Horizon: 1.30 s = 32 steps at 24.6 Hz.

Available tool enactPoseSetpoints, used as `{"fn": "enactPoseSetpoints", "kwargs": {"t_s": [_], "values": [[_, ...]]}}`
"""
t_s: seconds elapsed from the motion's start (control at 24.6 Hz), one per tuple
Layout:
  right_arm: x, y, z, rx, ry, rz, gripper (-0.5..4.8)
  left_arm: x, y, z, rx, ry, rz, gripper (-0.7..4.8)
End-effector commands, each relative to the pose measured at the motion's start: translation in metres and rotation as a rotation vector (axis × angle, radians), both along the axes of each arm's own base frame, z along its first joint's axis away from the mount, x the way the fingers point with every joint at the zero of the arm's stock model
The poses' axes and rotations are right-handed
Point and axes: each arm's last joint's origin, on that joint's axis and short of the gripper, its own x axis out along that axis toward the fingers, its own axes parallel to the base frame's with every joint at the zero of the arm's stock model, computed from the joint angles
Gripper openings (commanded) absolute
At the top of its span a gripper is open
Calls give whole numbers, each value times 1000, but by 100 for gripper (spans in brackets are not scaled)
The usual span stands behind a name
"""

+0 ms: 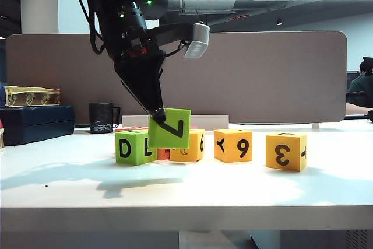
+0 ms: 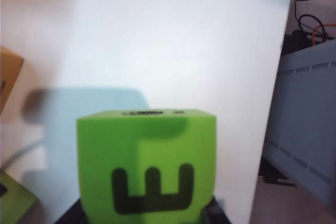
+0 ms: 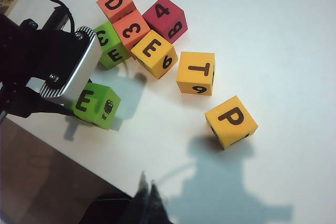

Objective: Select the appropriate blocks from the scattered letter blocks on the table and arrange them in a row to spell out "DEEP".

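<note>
Green E cube (image 2: 147, 166) (lifted) between left jaws

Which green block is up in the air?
The green cube with 7 and E, pinched by the left gripper. It hangs tilted above its shadow, while the other green cube, showing a big D, sits flat on the table.

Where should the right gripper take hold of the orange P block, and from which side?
Come straight down on the orange P block and pinch two opposite side faces. It stands alone on the table, P face up, clear of the orange T block. The right gripper is shut, so open it first.
</note>
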Motion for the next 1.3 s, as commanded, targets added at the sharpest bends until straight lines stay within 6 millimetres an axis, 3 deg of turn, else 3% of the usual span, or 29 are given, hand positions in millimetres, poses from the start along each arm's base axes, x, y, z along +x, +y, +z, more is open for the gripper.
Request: {"fn": "enactPoseSetpoints", "kwargs": {"t_s": [0.04, 0.41, 1.02, 1.1, 1.18, 1.3], "values": [[0, 0, 2, 3, -16, 3, -1, 1, -2, 1, -22, -32, -58, 203], [0, 0, 2, 2, -13, 3, -1, 6, -6, -14, -73, -82, -89, 214], [-1, 0, 1, -1, -7, 3, -1, 12, -10, -39, -43, -20, -88, 218], [-1, 0, 1, -1, -8, 3, -1, 12, -10, -41, -45, -8, -90, 233], [-1, 0, 1, -1, -8, 3, -1, 12, -10, -43, -40, -1, -89, 286], [-1, 0, 1, -1, -8, 3, -1, 13, -11, -44, -38, 1, -89, 292]]}}
